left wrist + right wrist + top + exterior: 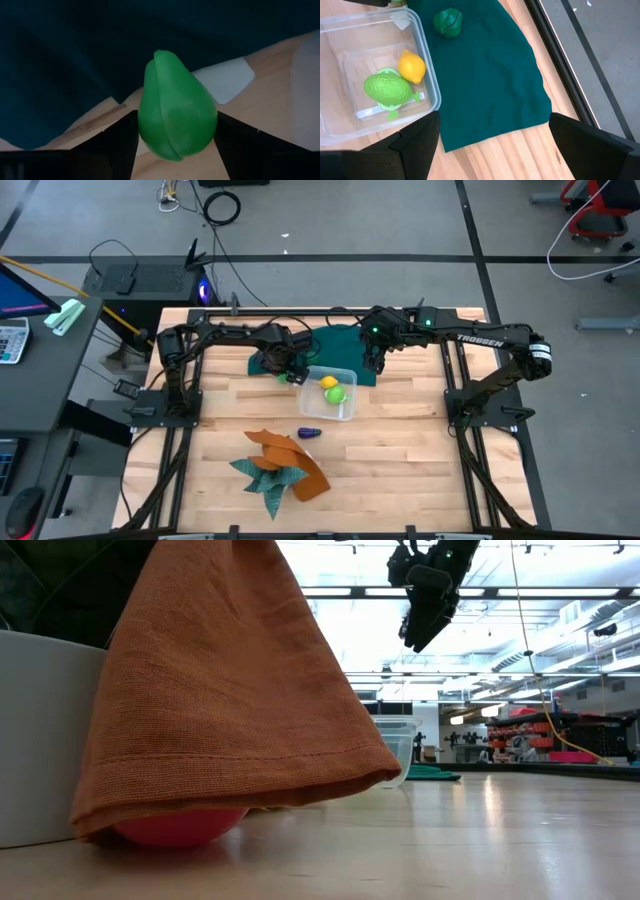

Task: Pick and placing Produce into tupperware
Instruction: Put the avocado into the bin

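Smooth glossy green pear [177,117], clear plastic tupperware [427,75], woven orange cloth [240,690].

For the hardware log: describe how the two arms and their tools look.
Both arms are dark, jointed links. The right arm carries white TROSSEN lettering and small green lights near its wrist. The left tool and right tool each have two flat, black, wedge-shaped fingers.
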